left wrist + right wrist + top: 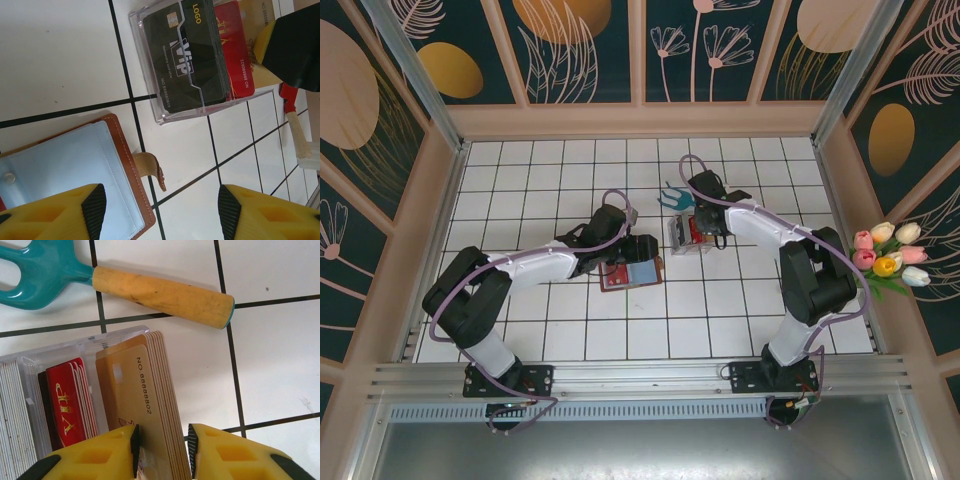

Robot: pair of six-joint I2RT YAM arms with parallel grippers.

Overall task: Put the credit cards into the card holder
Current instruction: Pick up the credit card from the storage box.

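Note:
The credit cards stand in stacks in a clear plastic box point(60, 347): tan cards point(135, 390), red cards point(67, 400) and a black VIP card point(192, 55). My right gripper point(162, 445) straddles the tan stack with its jaws drawn in close. The left pad touches the front card and a thin gap shows at the right pad. The card holder point(65, 165) lies open with its pale blue inside up, its brown strap point(150, 167) curling off the edge. My left gripper point(157, 205) hovers open over its right edge, holding nothing.
A garden fork point(160, 295) with a teal head and wooden handle lies just beyond the box. Artificial tulips point(890, 255) sit at the right wall. The box point(685, 235) and card holder point(632, 274) lie close together mid-table, with both arms reaching in over them.

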